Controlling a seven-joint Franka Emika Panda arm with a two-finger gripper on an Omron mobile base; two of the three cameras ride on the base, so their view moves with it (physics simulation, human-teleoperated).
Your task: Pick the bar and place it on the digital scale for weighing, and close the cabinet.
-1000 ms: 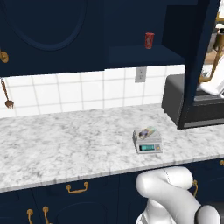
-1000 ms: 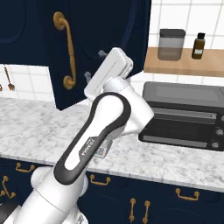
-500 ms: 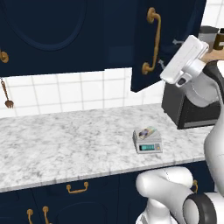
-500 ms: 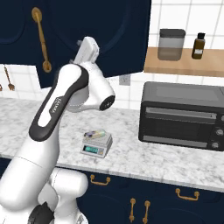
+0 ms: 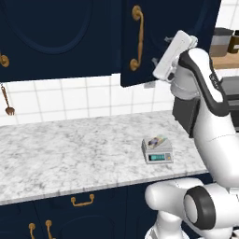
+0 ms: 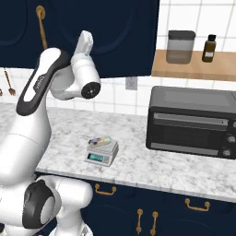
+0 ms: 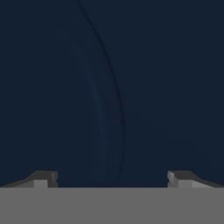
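The pale bar (image 5: 156, 141) (image 6: 100, 140) lies flat on the top plate of the small grey digital scale (image 5: 157, 152) (image 6: 101, 154), which stands on the marble counter with its teal display lit. High above it, my gripper (image 5: 161, 50) (image 7: 112, 177) is open, with both fingertips (image 7: 43, 177) close against the navy cabinet door (image 5: 186, 18) (image 6: 120, 37) (image 7: 109, 87). Nothing is between the jaws. The door still hangs a little out from its neighbour; its brass handle (image 5: 137, 37) is left of my hand.
A black toaster oven (image 6: 191, 122) stands on the counter (image 5: 70, 149) to the right of the scale. Above it, a wooden shelf (image 6: 198, 69) carries a jar (image 6: 179, 46) and a brown bottle (image 6: 209, 48). A fork (image 5: 7, 102) hangs on the tiled wall.
The cabinet door has swung from wide open to nearly shut, with my hand moving left against it. The shelf inside with the red can is now covered. Bar and scale stay put.
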